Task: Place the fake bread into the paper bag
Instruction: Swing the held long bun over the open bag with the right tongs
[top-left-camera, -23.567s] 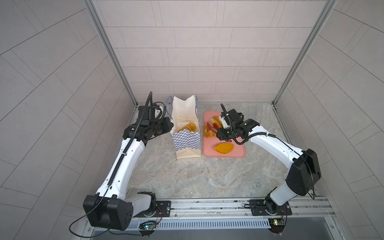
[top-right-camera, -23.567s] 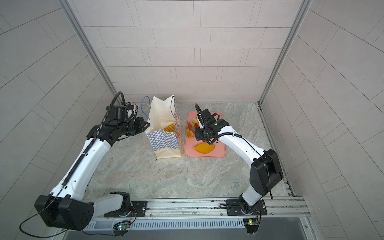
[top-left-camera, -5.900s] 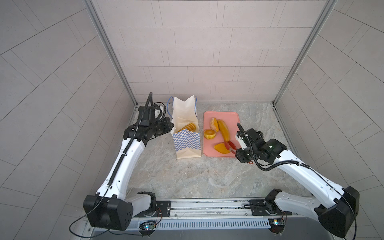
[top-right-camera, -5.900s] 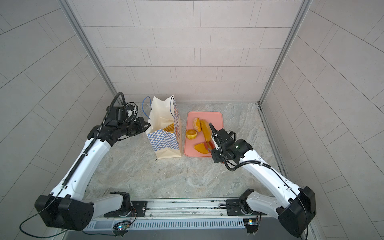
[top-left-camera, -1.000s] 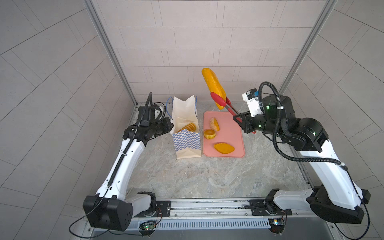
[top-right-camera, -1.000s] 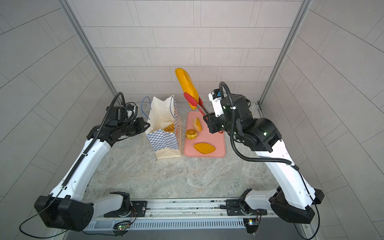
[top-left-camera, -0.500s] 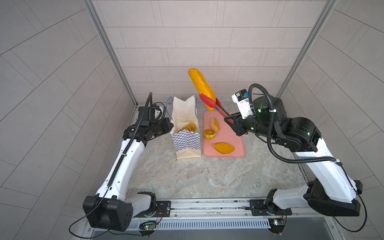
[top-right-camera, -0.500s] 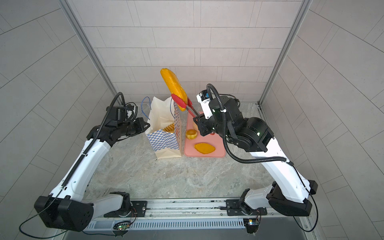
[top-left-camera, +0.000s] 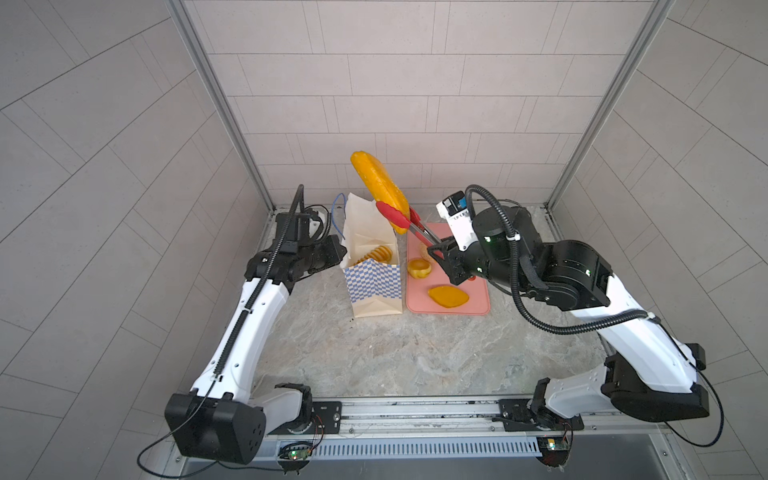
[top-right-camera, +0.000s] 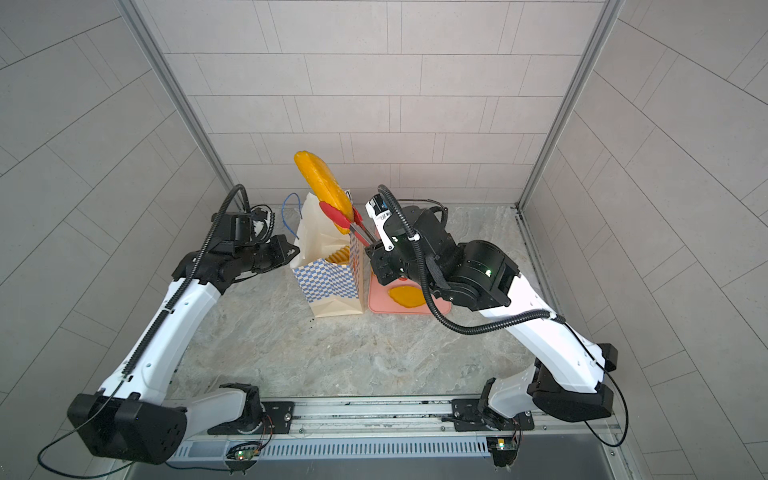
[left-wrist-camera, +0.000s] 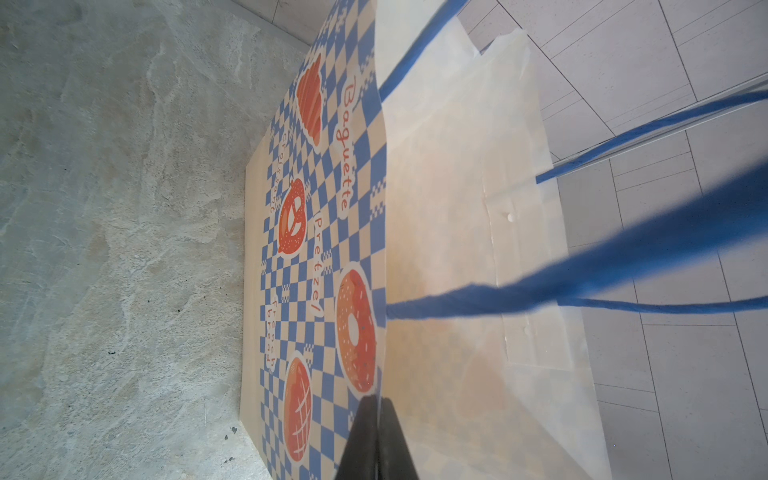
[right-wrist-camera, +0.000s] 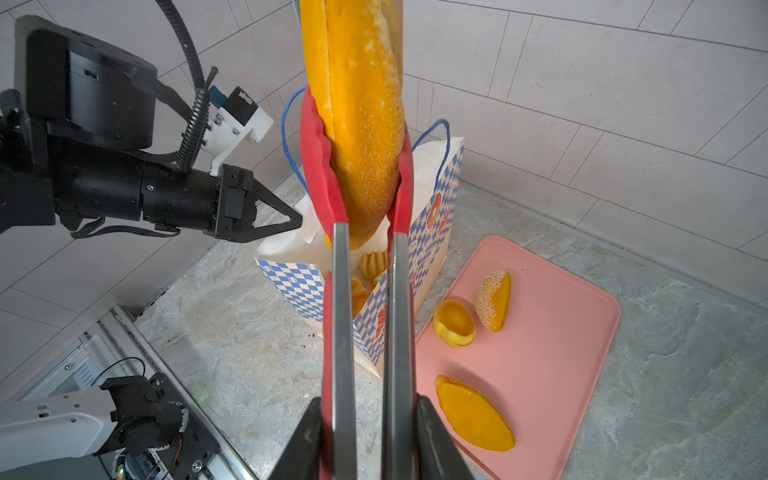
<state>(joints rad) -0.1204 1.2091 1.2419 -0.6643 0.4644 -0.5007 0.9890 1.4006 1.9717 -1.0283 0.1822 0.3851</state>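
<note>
Right wrist view: three pastries (right-wrist-camera: 473, 415) lie on the pink tray (right-wrist-camera: 582, 332), just right of the paper bag (right-wrist-camera: 291, 282), which holds others. Right gripper (right-wrist-camera: 365, 419) squeezes the red tongs (right-wrist-camera: 324, 174); their tips clamp the long loaf (right-wrist-camera: 361, 124) in the air over the bag's right rim. Left wrist view alone shows paper caught between the left gripper (left-wrist-camera: 376, 415) and its pressed-together fingers.
</note>
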